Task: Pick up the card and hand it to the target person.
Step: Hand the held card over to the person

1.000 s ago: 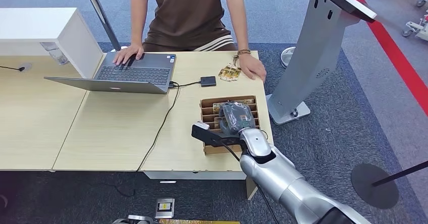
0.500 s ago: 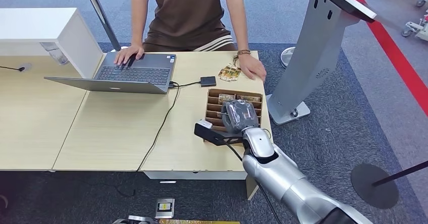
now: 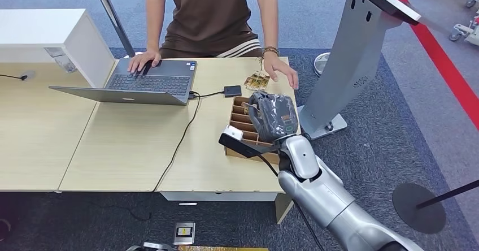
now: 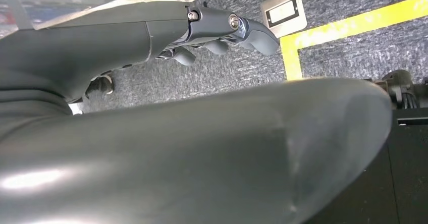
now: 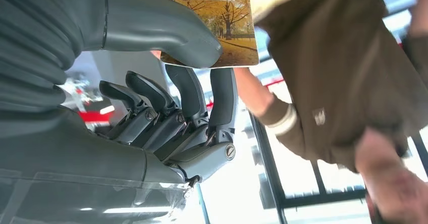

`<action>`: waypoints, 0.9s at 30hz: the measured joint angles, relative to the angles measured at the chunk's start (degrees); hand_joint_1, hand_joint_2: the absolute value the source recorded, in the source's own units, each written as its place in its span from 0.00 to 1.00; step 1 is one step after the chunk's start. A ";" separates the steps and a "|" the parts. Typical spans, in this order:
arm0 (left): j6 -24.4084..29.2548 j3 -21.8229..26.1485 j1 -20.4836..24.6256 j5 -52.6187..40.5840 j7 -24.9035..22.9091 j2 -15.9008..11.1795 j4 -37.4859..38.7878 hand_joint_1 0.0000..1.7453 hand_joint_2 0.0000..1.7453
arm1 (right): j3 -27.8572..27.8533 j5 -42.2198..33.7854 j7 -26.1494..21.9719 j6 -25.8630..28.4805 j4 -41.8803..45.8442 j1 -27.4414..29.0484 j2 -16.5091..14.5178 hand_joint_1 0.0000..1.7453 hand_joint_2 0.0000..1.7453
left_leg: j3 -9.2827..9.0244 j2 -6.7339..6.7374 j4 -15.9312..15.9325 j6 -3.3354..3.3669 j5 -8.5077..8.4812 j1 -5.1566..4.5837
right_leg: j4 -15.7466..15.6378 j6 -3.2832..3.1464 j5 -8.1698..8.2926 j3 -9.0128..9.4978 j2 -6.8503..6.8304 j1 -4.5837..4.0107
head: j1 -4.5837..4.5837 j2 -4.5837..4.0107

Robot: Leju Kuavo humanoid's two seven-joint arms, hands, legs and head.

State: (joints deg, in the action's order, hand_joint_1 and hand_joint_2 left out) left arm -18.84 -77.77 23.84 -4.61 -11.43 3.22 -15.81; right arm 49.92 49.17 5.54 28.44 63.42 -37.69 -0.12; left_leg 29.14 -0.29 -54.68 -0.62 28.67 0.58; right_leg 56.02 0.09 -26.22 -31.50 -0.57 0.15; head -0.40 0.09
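Right robot hand (image 5: 171, 103) pinched the hotel card (image 5: 217, 19), centre-right, above the slotted cardboard box (image 3: 240, 128) with more cards near the bench (image 3: 113, 149) edge. Left robot hand (image 4: 222, 30) hung loosely curled, empty.

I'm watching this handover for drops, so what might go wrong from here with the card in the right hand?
1. The card is pinched near one edge between the thumb and fingers of the right hand; a jerk might slip it loose.
2. That hand hangs right above the cardboard box, so a dropped card would likely land back among its slots.
3. The person's hand is raised close by; a fast reach may bump it.
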 joint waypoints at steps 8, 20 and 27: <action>-0.58 0.00 0.20 -2.41 0.84 0.03 -0.54 0.00 0.00 | -1.76 7.12 -2.04 5.23 10.18 2.13 2.70 1.00 1.00 | 0.00 0.00 0.00 0.00 0.00 0.00 | -0.01 0.00 0.00 0.00 0.00 0.00 | 0.01 0.00; -1.68 -0.33 1.14 -4.70 1.44 1.00 -1.06 0.00 0.00 | -4.05 15.21 -3.38 10.86 15.49 5.02 5.29 1.00 1.00 | 0.00 0.00 0.00 0.00 0.00 0.00 | -0.01 0.00 0.00 0.00 0.00 0.00 | 0.00 0.00; -1.86 -0.47 1.29 -5.20 1.68 1.36 -1.17 0.00 0.00 | -4.48 17.64 -3.19 8.63 15.51 5.37 5.81 0.00 1.00 | 0.00 0.00 0.00 0.00 0.00 0.00 | -0.01 0.00 0.00 0.01 0.00 0.00 | 0.01 0.00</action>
State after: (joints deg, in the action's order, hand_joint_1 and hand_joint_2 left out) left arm -20.70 -78.24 25.13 -9.81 -9.75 4.58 -16.98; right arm 45.44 66.81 2.35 37.06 78.93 -32.33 5.69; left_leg 29.14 -0.29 -54.68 -0.62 28.67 0.57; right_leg 56.01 0.09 -26.22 -31.49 -0.57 0.16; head -0.39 0.09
